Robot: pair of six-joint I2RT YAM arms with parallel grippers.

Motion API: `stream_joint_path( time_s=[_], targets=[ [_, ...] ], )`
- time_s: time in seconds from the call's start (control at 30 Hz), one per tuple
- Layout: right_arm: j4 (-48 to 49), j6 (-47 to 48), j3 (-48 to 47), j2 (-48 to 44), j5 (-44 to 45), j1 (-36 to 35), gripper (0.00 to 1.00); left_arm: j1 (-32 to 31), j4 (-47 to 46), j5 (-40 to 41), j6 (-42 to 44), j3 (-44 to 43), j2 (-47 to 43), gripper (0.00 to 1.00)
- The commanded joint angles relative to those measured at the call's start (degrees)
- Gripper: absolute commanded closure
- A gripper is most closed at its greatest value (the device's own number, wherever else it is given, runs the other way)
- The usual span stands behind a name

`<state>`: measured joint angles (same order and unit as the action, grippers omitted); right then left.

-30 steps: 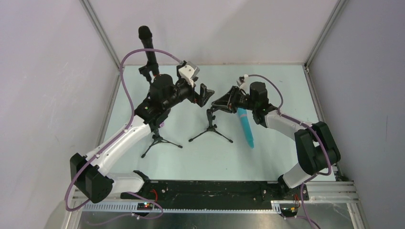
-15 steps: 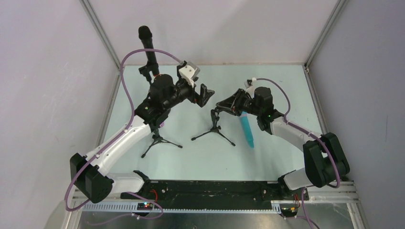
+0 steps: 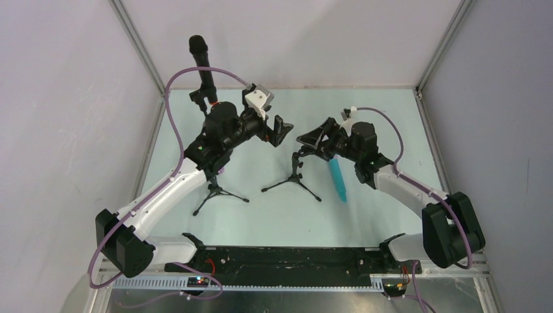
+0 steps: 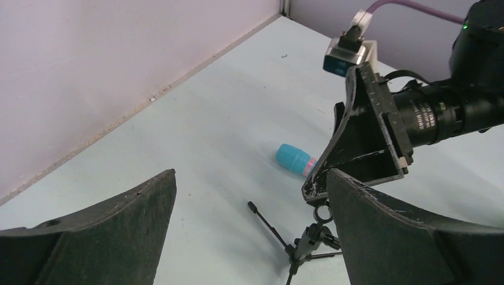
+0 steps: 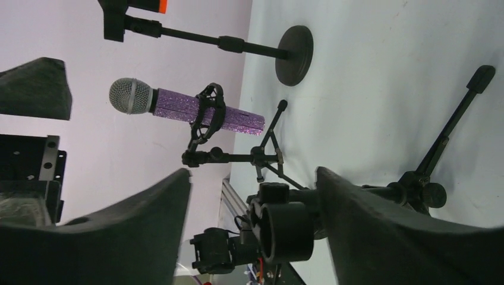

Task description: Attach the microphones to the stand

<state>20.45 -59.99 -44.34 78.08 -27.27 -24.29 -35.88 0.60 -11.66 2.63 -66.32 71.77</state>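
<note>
You are working between pale lilac walls (image 3: 72, 130) that are closing in a light blue-green desk (image 3: 378, 117). The left arm (image 3: 163, 195) is reaching over the left tripod (image 3: 215, 192), and the left tool (image 3: 282, 130) is hanging wide open above the desk. The right tool (image 3: 308, 139) is gaping too, its fingers sitting either side of the head of the middle tripod (image 3: 291, 177) without visibly pressing it.

From above, the black mic (image 3: 202, 65) is standing upright in the tall stand (image 3: 210, 98) at the back left. The left arm is covering nearly all of the purple mic there. The right wrist view is showing it whole: the purple mic (image 5: 196, 110), glittery with a silver mesh head, is sitting upright in the left tripod's clip. That view is also showing the tall stand's round base and the black mic's orange ring.

The blue mic (image 3: 337, 179) is lying loose on the desk just right of the middle tripod. The left wrist view is catching only its rounded end.
</note>
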Motion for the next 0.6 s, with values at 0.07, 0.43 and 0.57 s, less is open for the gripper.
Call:
stream_joint_path(
  time_s=[0.07, 0.43, 0.57],
  targets=[
    [-3.1, 3.9, 0.0, -5.3, 5.1, 0.0, 0.04, -0.5, -1.4, 0.7, 1.4, 0.4, -1.4, 0.0],
    [-9.9, 6.3, 0.0, -6.6, 6.3, 0.8, 0.08, -0.7, -1.4, 0.8, 1.9, 0.5, -1.5, 0.0],
    [-12.8, 7.2, 0.1, -7.1, 7.2, 0.8, 0.14, -0.7, -1.3, 0.8, 2.0, 0.5, -1.6, 0.0]
  ],
)
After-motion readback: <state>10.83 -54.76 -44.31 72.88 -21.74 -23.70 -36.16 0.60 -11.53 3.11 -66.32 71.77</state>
